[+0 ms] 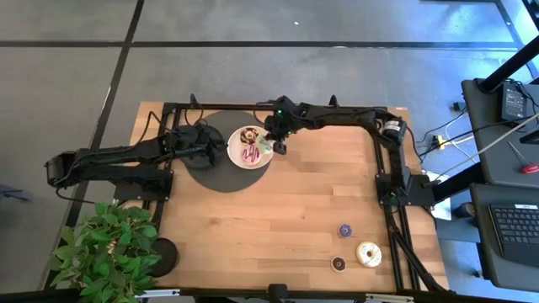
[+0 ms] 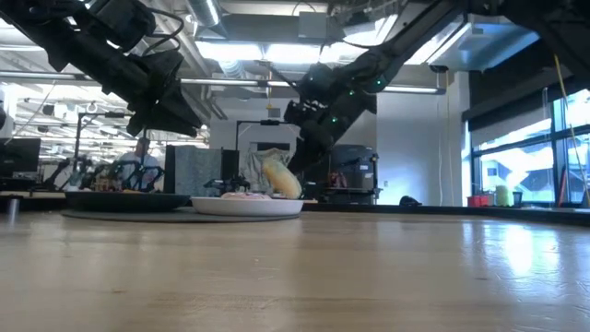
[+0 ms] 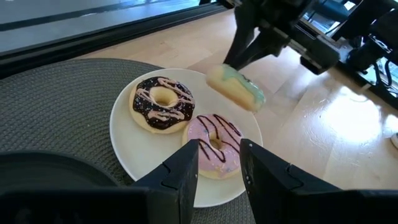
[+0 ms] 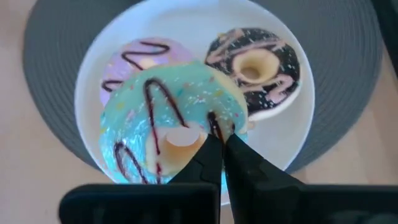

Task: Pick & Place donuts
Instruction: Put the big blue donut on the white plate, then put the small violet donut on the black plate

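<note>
A white plate sits on a round dark mat at the table's far middle. It carries a chocolate-iced donut and a pink donut, both lying flat. My right gripper is over the plate's right side, shut on a green-iced donut with chocolate drizzle. My left gripper hovers open on the plate's left side, above the mat, and touches nothing. Three more donuts lie on the table's near right: purple, chocolate mini and cream-yellow. My right gripper pinches the green donut's ring between its two fingers, at one side beside the hole. The fingers come from above, slanting in from the table's right. The donut is lifted clear and hangs tilted just over the plate's right part.
The round dark mat lies under the plate. A black disc and a leafy plant stand at the near left corner. A black frame runs along the table's far and right edges. Bare wood spreads across the middle and near side.
</note>
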`<state>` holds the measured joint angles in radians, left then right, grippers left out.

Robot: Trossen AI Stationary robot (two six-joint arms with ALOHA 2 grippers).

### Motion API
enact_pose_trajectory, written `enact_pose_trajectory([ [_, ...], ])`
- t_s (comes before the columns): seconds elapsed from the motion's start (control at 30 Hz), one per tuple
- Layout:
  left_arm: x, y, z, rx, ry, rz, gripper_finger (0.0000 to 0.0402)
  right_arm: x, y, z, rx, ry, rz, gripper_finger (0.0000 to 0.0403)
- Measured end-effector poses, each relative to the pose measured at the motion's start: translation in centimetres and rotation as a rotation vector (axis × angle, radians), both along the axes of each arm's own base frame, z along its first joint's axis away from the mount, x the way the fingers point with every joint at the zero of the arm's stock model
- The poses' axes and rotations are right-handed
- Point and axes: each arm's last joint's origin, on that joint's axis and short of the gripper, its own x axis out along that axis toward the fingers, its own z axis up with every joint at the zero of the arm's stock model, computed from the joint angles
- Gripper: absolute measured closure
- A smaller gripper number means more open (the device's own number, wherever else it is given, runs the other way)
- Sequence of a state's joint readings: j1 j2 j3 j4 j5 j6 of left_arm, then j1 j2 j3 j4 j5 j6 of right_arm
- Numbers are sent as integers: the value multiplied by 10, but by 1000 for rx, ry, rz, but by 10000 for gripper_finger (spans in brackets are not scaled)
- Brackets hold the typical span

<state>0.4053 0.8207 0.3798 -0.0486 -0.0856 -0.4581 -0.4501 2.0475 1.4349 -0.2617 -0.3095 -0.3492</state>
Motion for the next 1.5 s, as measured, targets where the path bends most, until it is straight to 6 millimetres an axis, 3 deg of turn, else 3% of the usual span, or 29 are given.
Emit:
enact_pose_trajectory([
  [0.33, 0, 0, 0, 0, 0, 1, 288, 4, -2, -19, 6, 27, 5, 379],
  [0.77, 0, 0, 0, 1, 1, 1, 288, 3, -4, -20, -83, 67, -24, 267],
  [0.87, 0, 0, 0, 0, 1, 1, 288, 2, -6, -13, -132, 101, -71, 248],
  [1.0, 0, 0, 0, -1, 6, 2, 288, -2, -3, 10, -135, 88, -80, 234],
  [1.27, -1, 0, -2, -8, 21, 2, 288, -19, 33, 54, -76, 135, -24, 230],
  [1.5, -3, -1, -6, -26, 62, 1, 288, -54, 107, 82, 164, 418, 12, 230],
])
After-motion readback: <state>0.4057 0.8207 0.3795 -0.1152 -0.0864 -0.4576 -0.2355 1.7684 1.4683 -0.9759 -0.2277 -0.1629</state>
